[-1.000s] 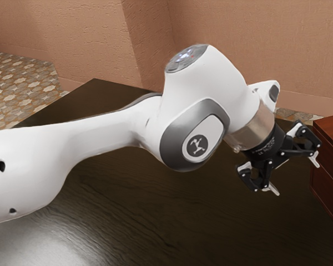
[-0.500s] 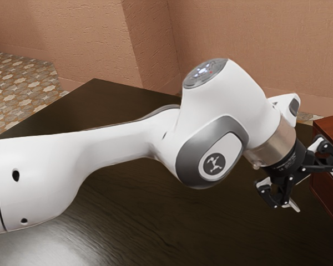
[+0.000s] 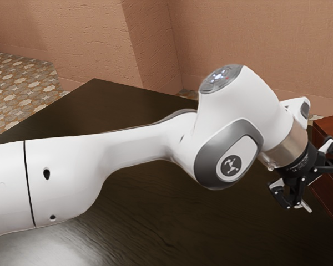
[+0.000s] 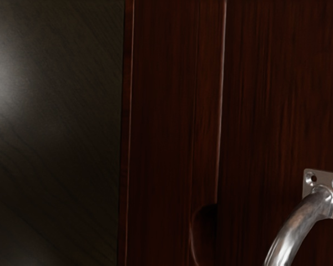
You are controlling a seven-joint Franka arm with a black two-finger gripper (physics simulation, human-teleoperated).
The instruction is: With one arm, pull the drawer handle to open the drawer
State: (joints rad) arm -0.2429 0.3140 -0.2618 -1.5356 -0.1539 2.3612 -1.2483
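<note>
A dark red wooden drawer cabinet [image 3: 328, 126] stands at the exterior view's right edge. In the wrist view its drawer front [image 4: 266, 100] is close ahead, with a curved silver handle [image 4: 297, 233] fixed by a screwed metal plate [image 4: 323, 185]. The drawer front looks flush with the cabinet frame [image 4: 172, 111], with a thin seam between them. My black gripper [image 3: 323, 185] is open right in front of the cabinet face. One finger is up near the cabinet's top edge and the other low above the table. Nothing is between them.
The cabinet sits on a dark wooden table [image 3: 127, 221], whose top also shows beside the cabinet in the wrist view [image 4: 55, 138]. Brown walls stand behind, and patterned floor [image 3: 16, 83] lies at the exterior view's left.
My arm has stretched toward the exterior view's right, carrying the open gripper the short way up to the cabinet front. The cabinet has not moved.
</note>
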